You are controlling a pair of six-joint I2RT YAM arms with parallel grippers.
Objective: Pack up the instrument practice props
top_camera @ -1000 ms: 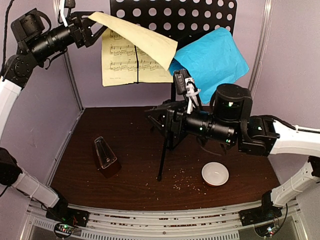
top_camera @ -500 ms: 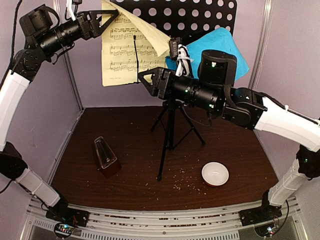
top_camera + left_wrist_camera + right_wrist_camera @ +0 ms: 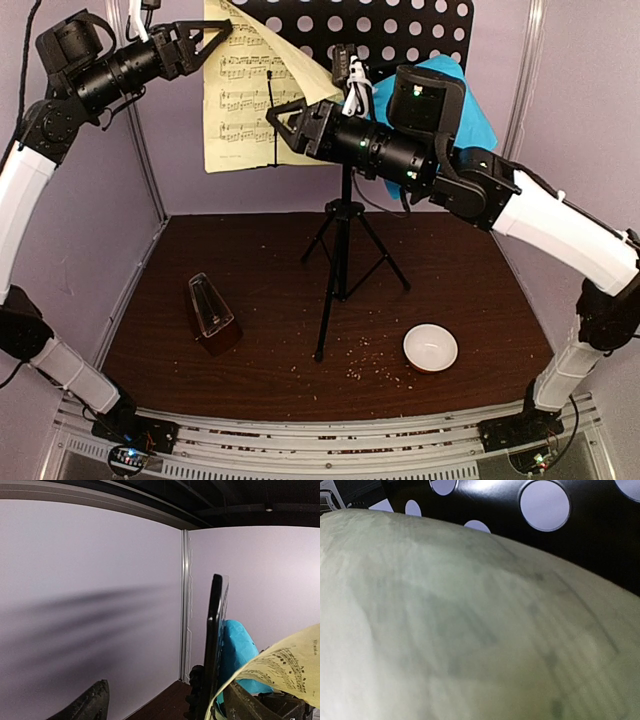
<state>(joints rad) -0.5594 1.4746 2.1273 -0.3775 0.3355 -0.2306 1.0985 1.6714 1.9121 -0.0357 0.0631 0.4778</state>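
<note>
Yellow music sheet (image 3: 240, 110): on the music stand (image 3: 340, 250) desk, free edge curling forward.
Left gripper (image 3: 218, 38): jaws spread at its upper corner, nothing pinched.
Right gripper (image 3: 285, 125): close against the page; I cannot tell its jaws.
Risk: in my judgement, uneven pulls could tear it.

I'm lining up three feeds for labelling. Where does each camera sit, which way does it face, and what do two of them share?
Top external: above and behind the robot, looking down on the table, music stand, left gripper and right gripper.
Left wrist: up high, facing the wall corner, stand edge-on; its own fingers at the bottom.
Right wrist: close against the yellow sheet, blurred; no fingers show.
Shared: both wrist views catch the yellow sheet and the stand.
</note>
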